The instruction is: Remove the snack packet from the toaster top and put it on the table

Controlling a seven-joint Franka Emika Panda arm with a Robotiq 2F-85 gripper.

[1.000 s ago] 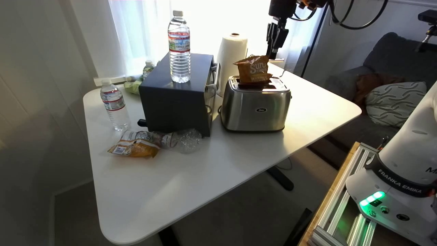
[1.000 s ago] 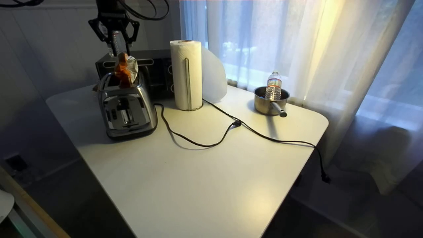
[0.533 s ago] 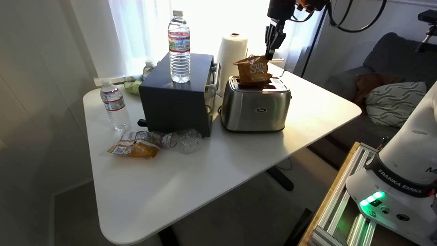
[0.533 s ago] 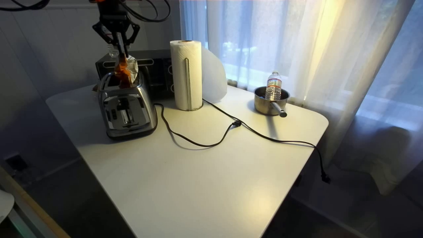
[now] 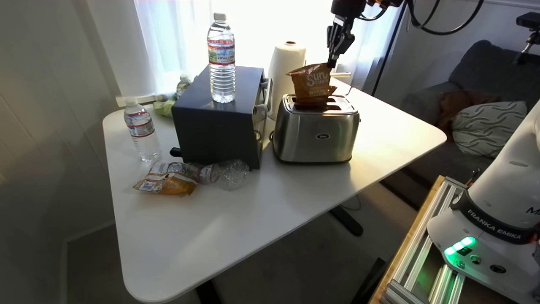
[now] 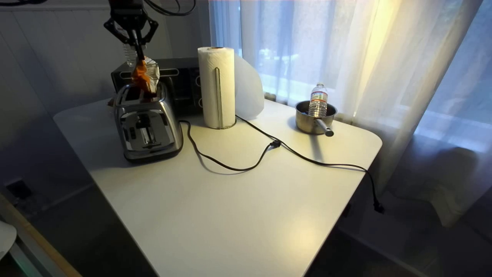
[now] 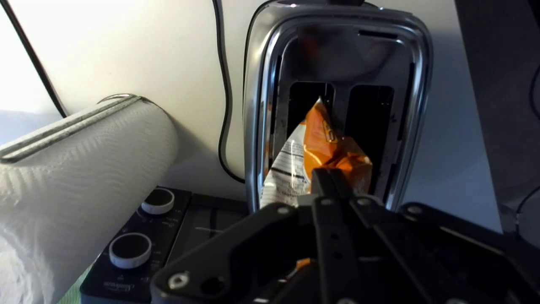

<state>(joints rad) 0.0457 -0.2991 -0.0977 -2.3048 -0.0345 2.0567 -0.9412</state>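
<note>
The brown-orange snack packet [image 5: 311,82] stands upright over the slots of the steel toaster [image 5: 318,135]. It also shows in the other views [image 6: 141,75] [image 7: 322,145], with its silver printed back to one side. My gripper [image 5: 332,63] comes from above and its fingers are closed together on the packet's top edge, as also seen in an exterior view [image 6: 140,57] and the wrist view [image 7: 331,172]. The packet's lower edge is at slot level; I cannot tell whether it touches the toaster [image 7: 337,50]. The white table [image 6: 230,215] lies below.
A black oven [image 5: 217,135] with a water bottle [image 5: 222,63] on top stands beside the toaster. A paper towel roll [image 6: 216,88] is close by. Another orange bag [image 5: 168,182] and crumpled clear plastic [image 5: 232,175] lie in front. A pot [image 6: 309,123] and black cords [image 6: 230,168] are on the table.
My gripper, open about a second ago, has closed on the packet's top edge. It has then risen a little, and the packet has moved slightly up and tilted with it.
</note>
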